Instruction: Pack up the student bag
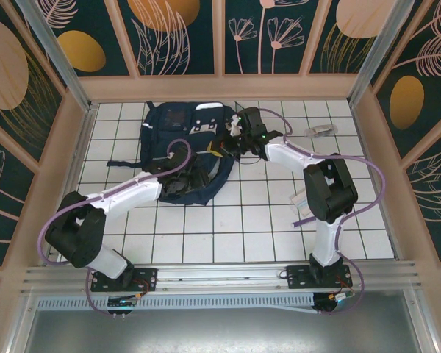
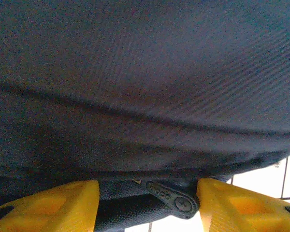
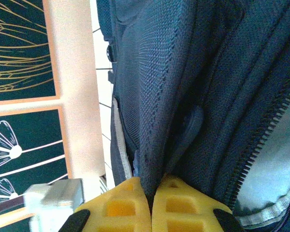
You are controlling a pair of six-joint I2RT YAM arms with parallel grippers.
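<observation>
- Navy fabric dominates: the student bag (image 1: 173, 129) lies flat on the white-tiled table (image 1: 242, 220), toward the far wall and left of centre, with its buckle patches facing up.
- One zip (image 3: 261, 145) stands undone in the right wrist view, with pale grey lining showing in the gap. The opening looks made, and the bag is not yet closed.
- Nothing can be seen going into the bag, and the part of the interior that shows gives no sign of its contents. How much has been packed cannot be told.
- The right gripper (image 3: 152, 186) is clamped on a fold of the bag's fabric just beside that zip. Its yellow fingers (image 3: 121, 203) are pressed together with the cloth pinched between them, apparently holding the mouth up.
- The left gripper (image 2: 148, 198) sits low against the bag's near side, its yellow fingers (image 2: 53, 203) set apart. A dark zip pull (image 2: 179, 200) and a band of fabric lie between them. Whether they press on either cannot be told.
- A small pale item (image 1: 323, 131) rests on the tiles near the far right corner, well apart from the bag. If it is meant for packing, that step is not yet done.
- By this reading the work is at an early or middle stage. Loading whatever lies outside and zipping the bag shut appear to be left.
</observation>
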